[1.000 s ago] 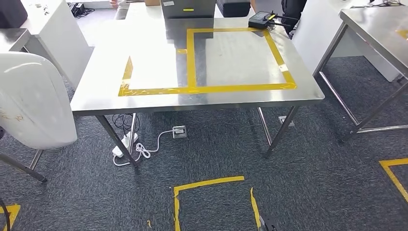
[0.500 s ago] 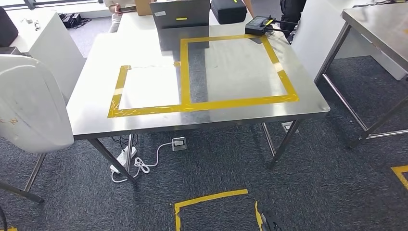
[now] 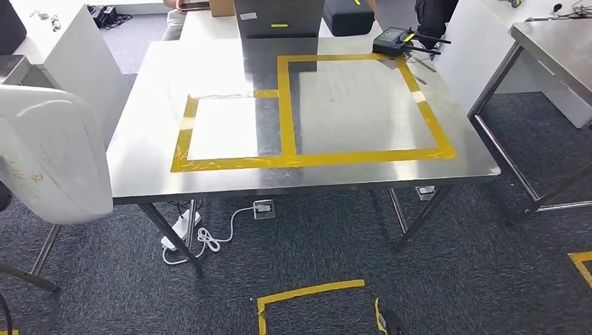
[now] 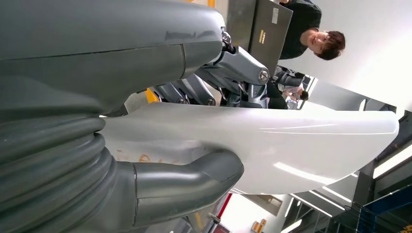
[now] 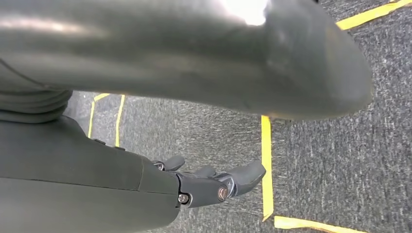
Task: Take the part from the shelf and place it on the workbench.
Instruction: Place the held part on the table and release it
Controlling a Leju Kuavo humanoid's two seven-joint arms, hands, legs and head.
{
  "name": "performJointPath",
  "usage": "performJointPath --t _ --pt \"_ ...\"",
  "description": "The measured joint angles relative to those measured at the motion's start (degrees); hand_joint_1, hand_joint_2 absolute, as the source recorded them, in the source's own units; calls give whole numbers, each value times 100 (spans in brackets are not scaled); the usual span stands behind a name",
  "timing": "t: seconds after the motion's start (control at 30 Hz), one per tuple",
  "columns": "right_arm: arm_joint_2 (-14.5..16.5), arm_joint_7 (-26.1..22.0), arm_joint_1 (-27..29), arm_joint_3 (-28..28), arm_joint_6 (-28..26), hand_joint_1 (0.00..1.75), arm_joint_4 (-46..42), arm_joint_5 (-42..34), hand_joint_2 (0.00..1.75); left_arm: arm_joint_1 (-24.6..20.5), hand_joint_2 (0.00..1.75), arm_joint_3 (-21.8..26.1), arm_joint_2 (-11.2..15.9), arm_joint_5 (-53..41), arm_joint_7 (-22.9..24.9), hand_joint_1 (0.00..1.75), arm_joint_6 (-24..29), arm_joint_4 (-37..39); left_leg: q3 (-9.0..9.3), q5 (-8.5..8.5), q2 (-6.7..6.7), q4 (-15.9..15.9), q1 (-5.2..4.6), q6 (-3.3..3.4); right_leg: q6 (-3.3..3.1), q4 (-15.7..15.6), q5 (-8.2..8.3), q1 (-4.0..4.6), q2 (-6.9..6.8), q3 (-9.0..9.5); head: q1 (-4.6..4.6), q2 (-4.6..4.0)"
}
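White plastic part (image 4: 252,145) sits clamped in my left hand (image 4: 145,141), off the workbench's (image 3: 314,178) left edge. Looks light, stiff and slick, so I'd grip mid-shell. Right hand (image 5: 204,182) hangs empty, fingers loosely apart.

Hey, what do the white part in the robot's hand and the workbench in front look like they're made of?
White part: looks like smooth, glossy moulded plastic; it has a rounded shell shape, soft highlights and faint orange marks. It could also be painted. The left hand holds it.

Workbench: appears to be brushed stainless steel; its grey top mirrors the dark cases and the light, and yellow tape is stuck on it.
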Motion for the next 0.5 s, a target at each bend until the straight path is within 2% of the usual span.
performJointPath --t 0.03,0.07,0.1,0.13,0.2,0.27,0.33,0.37,0.43,0.47,0.5 --pt "-1 13 0 -14 18 0 0 -10 0 0 175 -9 -10 -5 0 175 0 2 38 -40 3 10 -4 -6 -22 -266 231 5 -10 66 9 0" --pt "-1 19 -1 -26 38 0 0 -19 0 -1 175 -15 -22 -11 -2 175 0 3 82 -86 12 21 -7 -17 -54 -667 489 17 -49 210 19 0" --pt "-2 21 -5 -37 60 0 0 -27 0 -3 175 -23 -34 -19 -5 175 0 5 123 -132 25 37 -26 -37 -86 -1044 664 46 -110 362 27 0" --pt "-2 20 -16 -46 78 0 0 -37 0 -5 175 -30 -43 -27 -9 175 0 7 152 -173 36 47 -43 -61 -118 -1326 763 70 -162 487 32 0" --pt "-1 17 -39 -69 94 0 0 -58 0 -9 175 -46 -55 -44 -17 175 -2 12 184 -223 82 41 -71 -119 -165 -1505 740 107 -181 575 31 0" --pt "3 12 -46 -96 96 0 0 -70 0 -21 175 -58 -61 -55 -21 175 -8 14 224 -263 142 16 -61 -185 -213 -1556 735 81 -96 614 26 0" --pt "8 8 -40 -119 96 0 0 -75 0 -67 175 -73 -59 -56 -23 175 -21 30 137 -419 127 259 -47 -258 -262 -1612 734 38 -19 681 -1 0" --pt "10 5 -36 -126 96 0 0 -75 0 -92 175 -80 -56 -50 -25 175 -27 48 -16 -558 97 563 -32 -290 -281 -1626 726 23 20 709 -16 0" --pt "10 2 -35 -138 98 0 0 -76 0 -124 175 -88 -55 -34 -17 175 -40 103 -463 -833 56 1351 -5 -338 -306 -1627 699 14 105 738 -37 0" --pt "11 2 -32 -144 101 0 0 -77 0 -122 175 -91 -55 -24 -10 175 -52 131 -639 -856 51 1596 11 -352 -308 -1625 685 12 154 753 -38 0" --pt "12 2 -28 -150 104 0 0 -79 0 -122 175 -95 -55 -14 -4 175 -68 155 -722 -766 47 1640 23 -357 -302 -1622 670 9 207 771 -38 0"
